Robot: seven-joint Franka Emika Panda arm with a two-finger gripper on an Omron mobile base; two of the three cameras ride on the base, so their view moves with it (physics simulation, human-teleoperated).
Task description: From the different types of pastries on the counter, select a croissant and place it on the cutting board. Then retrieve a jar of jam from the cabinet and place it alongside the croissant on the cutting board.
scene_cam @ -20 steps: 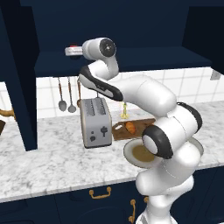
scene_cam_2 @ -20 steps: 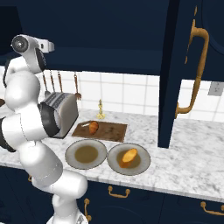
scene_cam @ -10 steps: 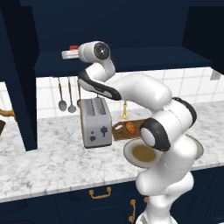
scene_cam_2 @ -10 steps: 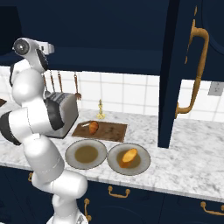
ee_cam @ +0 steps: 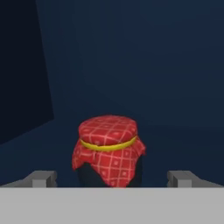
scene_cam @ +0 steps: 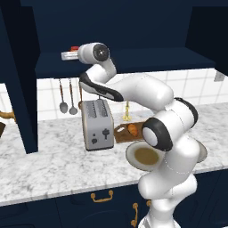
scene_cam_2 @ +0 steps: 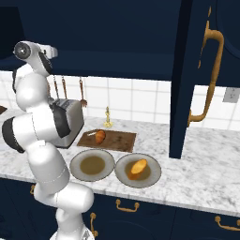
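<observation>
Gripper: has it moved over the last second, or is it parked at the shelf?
Yes. In the left base view the gripper has pushed leftward, deeper over the cabinet shelf, while the toaster stayed put.

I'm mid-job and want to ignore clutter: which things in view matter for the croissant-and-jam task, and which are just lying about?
Job: croissant on the cutting board; jar of jam in the cabinet, between the open jaws of the gripper.

Lying about: toaster; two plates, one holding a rounder pastry; hanging utensils.
</observation>
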